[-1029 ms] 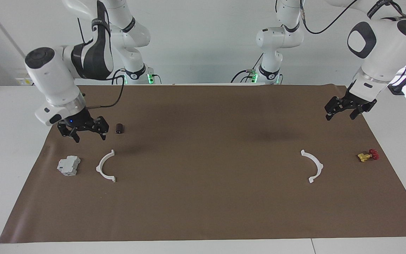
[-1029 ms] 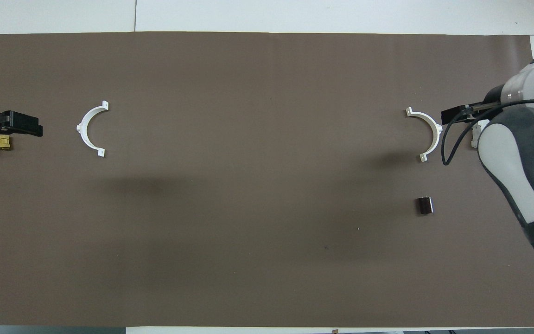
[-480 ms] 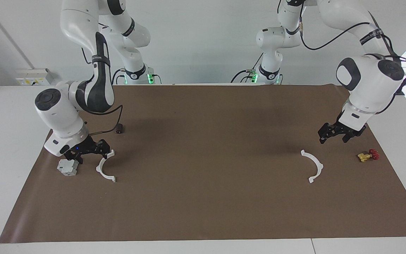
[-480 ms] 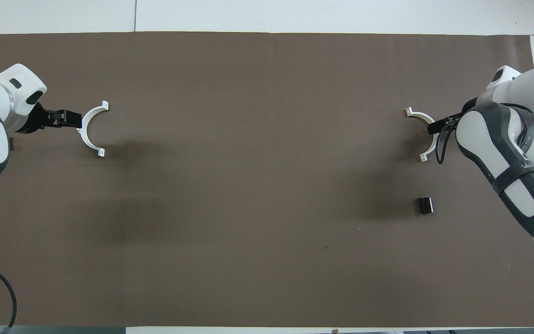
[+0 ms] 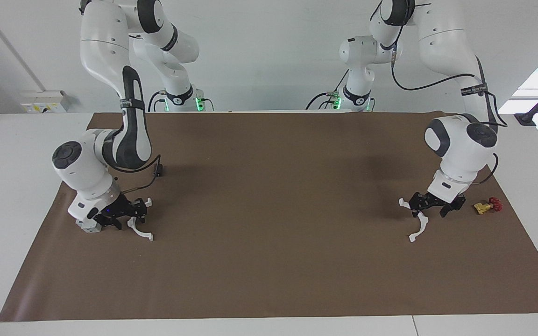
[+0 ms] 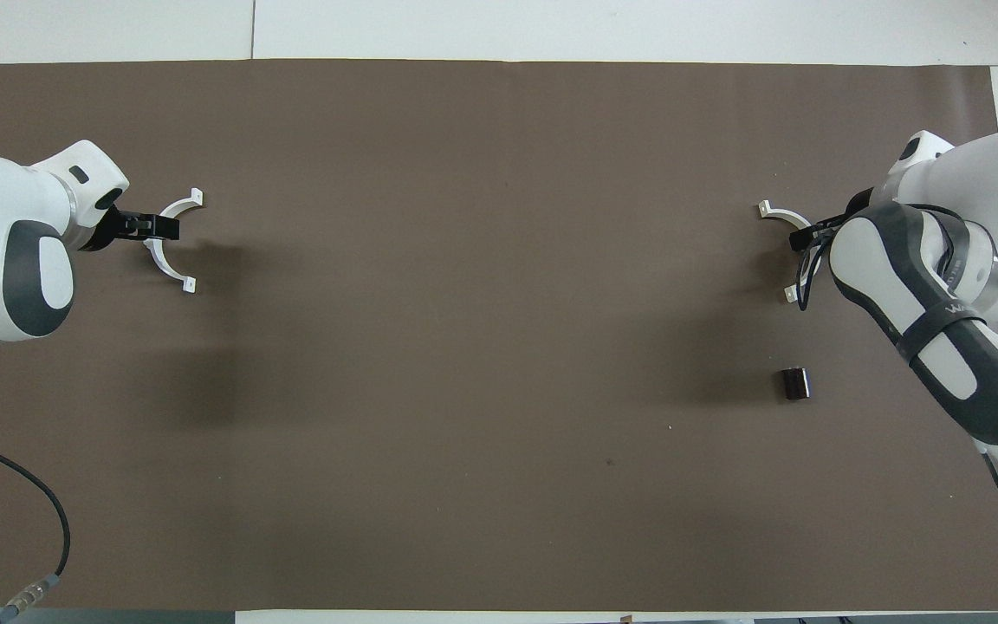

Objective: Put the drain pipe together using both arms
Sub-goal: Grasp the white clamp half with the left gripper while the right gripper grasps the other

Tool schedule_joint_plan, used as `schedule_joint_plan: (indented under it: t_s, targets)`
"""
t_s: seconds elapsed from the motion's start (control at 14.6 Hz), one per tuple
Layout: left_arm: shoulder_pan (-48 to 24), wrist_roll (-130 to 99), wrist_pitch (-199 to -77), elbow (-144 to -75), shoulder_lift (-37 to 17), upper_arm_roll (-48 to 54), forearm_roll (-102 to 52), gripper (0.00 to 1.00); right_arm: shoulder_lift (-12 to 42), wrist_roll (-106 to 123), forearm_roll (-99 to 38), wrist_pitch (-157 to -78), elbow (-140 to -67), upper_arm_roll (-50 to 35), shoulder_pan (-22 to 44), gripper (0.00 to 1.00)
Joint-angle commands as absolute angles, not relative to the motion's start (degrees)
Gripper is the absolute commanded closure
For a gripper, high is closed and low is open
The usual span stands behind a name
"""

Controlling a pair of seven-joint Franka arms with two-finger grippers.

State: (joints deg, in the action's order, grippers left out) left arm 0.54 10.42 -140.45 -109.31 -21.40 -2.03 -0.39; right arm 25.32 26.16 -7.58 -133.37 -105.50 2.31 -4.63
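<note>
The drain pipe lies as two separate white half-rings on the brown mat [image 5: 269, 270]. One half-ring [image 5: 144, 236] [image 6: 776, 211] lies toward the right arm's end. My right gripper [image 5: 126, 215] [image 6: 806, 238] is low at the middle of its arc, open, with a finger on each side of the arc. The other half-ring [image 5: 417, 230] [image 6: 171, 269] lies toward the left arm's end. My left gripper [image 5: 431, 206] [image 6: 152, 227] is low at the middle of its arc, open, straddling it the same way. Both rings rest on the mat.
A grey boxy block [image 5: 83, 226] sits just beside the right gripper, partly hidden by it. A yellow-and-red valve [image 5: 487, 206] lies beside the left gripper, toward the table's end. A small dark object [image 6: 795, 383] lies nearer to the robots than the right arm's half-ring.
Both grippers have come down from above the mat to their half-rings and now straddle the arcs. The half-rings have not moved.
</note>
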Motion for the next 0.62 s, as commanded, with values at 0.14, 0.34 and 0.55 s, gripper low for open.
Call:
schedule_joint_plan:
  t_s: [0.14,0.34,0.55]
  targets:
    - [1.58,12.3,-142.91,-110.3,-22.15,-1.93,0.18,0.08,24.79,27.42,-8.44,-134.65,-107.31,1.93,-4.92,0.54]
    - [1.41,12.22,-142.91,-110.3,-22.15,-1.93,0.18,0.18,24.61,27.42,-8.44,-133.95,-107.32,1.85,-4.92,0.83]
    - [1.14,10.99,-142.65,-110.3,-22.06,-1.76,0.0,1.0,24.7,26.72,-8.52,-129.14,-102.77,1.76,-3.43,1.0]
